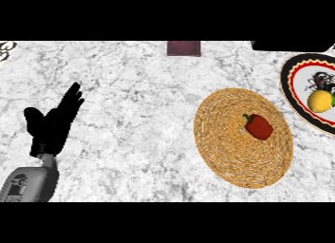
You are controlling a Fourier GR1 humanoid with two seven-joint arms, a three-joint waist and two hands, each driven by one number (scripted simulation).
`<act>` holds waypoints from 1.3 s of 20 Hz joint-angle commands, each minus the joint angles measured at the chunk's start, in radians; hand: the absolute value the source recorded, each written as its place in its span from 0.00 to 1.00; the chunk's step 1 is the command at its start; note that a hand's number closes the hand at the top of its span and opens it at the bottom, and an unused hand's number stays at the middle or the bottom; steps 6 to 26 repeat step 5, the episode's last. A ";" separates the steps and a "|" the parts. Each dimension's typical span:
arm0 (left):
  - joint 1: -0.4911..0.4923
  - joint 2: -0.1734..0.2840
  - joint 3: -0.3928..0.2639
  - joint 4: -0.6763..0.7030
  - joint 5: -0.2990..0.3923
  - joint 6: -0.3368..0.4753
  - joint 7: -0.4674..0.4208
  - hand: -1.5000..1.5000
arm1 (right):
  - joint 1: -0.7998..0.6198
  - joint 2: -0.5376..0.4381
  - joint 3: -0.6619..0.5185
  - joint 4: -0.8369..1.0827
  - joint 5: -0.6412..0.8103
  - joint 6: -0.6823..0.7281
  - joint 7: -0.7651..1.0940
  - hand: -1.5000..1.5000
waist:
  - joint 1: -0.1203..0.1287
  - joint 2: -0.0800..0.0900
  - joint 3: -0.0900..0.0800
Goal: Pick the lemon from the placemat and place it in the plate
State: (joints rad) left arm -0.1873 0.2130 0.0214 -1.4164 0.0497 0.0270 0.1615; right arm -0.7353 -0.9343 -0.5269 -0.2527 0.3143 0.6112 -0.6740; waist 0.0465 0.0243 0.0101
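With the left hand [54,124] resting open: one lemon [321,100] on one plate [296,90], one pepper [259,126] on one placemat [233,156].

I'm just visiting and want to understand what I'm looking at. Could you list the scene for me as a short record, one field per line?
surface: marble counter
lemon: lemon lying on the plate at the right edge
placemat: round woven placemat, right of centre
on the placemat: red pepper, near the middle
left hand: left hand open, fingers up, resting at the left, holding nothing
right hand: not in view
far edge: small dark red block
task state: lemon is already in the plate
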 commanded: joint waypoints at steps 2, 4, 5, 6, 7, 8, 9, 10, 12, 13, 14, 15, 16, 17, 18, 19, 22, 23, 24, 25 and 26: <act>-0.011 -0.007 -0.005 0.011 -0.011 0.006 -0.012 0.50 | 0.037 -0.021 0.023 -0.004 0.006 0.157 -0.149 0.00 | -0.001 0.004 0.000; -0.017 -0.024 -0.020 0.004 -0.011 0.007 -0.008 0.50 | 0.053 0.008 0.029 -0.003 0.003 0.119 -0.157 0.00 | 0.004 0.006 0.002; -0.020 -0.004 -0.002 0.003 -0.003 0.001 0.009 0.50 | 0.046 -0.009 0.025 0.000 -0.005 0.132 -0.146 0.00 | 0.009 0.006 0.002; -0.020 -0.004 -0.002 0.003 -0.003 0.001 0.009 0.50 | 0.046 -0.009 0.025 0.000 -0.005 0.132 -0.146 0.00 | 0.009 0.006 0.002; -0.020 -0.004 -0.002 0.003 -0.003 0.001 0.009 0.50 | 0.046 -0.009 0.025 0.000 -0.005 0.132 -0.146 0.00 | 0.009 0.006 0.002; -0.020 -0.004 -0.002 0.003 -0.003 0.001 0.009 0.50 | 0.046 -0.009 0.025 0.000 -0.005 0.132 -0.146 0.00 | 0.009 0.006 0.002; -0.020 -0.004 -0.002 0.003 -0.003 0.001 0.009 0.50 | 0.046 -0.009 0.025 0.000 -0.005 0.132 -0.146 0.00 | 0.009 0.006 0.002; -0.020 -0.004 -0.002 0.003 -0.003 0.001 0.009 0.50 | 0.046 -0.009 0.025 0.000 -0.005 0.132 -0.146 0.00 | 0.009 0.006 0.002; -0.020 -0.004 -0.002 0.003 -0.003 0.001 0.009 0.50 | 0.046 -0.009 0.025 0.000 -0.005 0.132 -0.146 0.00 | 0.009 0.006 0.002; -0.020 -0.004 -0.002 0.003 -0.003 0.001 0.009 0.50 | 0.046 -0.009 0.025 0.000 -0.005 0.132 -0.146 0.00 | 0.009 0.006 0.002; -0.020 -0.004 -0.002 0.003 -0.003 0.001 0.009 0.50 | 0.046 -0.009 0.025 0.000 -0.005 0.132 -0.146 0.00 | 0.009 0.006 0.002; -0.020 -0.004 -0.002 0.003 -0.003 0.001 0.009 0.50 | 0.046 -0.009 0.025 0.000 -0.005 0.132 -0.146 0.00 | 0.009 0.006 0.002; -0.020 -0.004 -0.002 0.003 -0.003 0.001 0.009 0.50 | 0.046 -0.009 0.025 0.000 -0.005 0.132 -0.146 0.00 | 0.009 0.006 0.002; -0.020 -0.004 -0.002 0.003 -0.003 0.001 0.009 0.50 | 0.046 -0.009 0.025 0.000 -0.005 0.132 -0.146 0.00 | 0.009 0.006 0.002; -0.020 -0.004 -0.002 0.003 -0.003 0.001 0.009 0.50 | 0.046 -0.009 0.025 0.000 -0.005 0.132 -0.146 0.00 | 0.009 0.006 0.002; -0.020 -0.004 -0.002 0.003 -0.003 0.001 0.009 0.50 | 0.046 -0.009 0.025 0.000 -0.005 0.132 -0.146 0.00 | 0.009 0.006 0.002; -0.020 -0.004 -0.002 0.003 -0.003 0.001 0.009 0.50 | 0.046 -0.009 0.025 0.000 -0.005 0.132 -0.146 0.00 | 0.009 0.006 0.002; -0.020 -0.004 -0.002 0.003 -0.003 0.001 0.009 0.50 | 0.046 -0.009 0.025 0.000 -0.005 0.132 -0.146 0.00 | 0.009 0.006 0.002; -0.020 -0.004 -0.002 0.003 -0.003 0.001 0.009 0.50 | 0.046 -0.009 0.025 0.000 -0.005 0.132 -0.146 0.00 | 0.009 0.006 0.002; -0.020 -0.004 -0.002 0.003 -0.003 0.001 0.009 0.50 | 0.046 -0.009 0.025 0.000 -0.005 0.132 -0.146 0.00 | 0.009 0.006 0.002; -0.020 -0.004 -0.002 0.003 -0.003 0.001 0.009 0.50 | 0.046 -0.009 0.025 0.000 -0.005 0.132 -0.146 0.00 | 0.009 0.006 0.002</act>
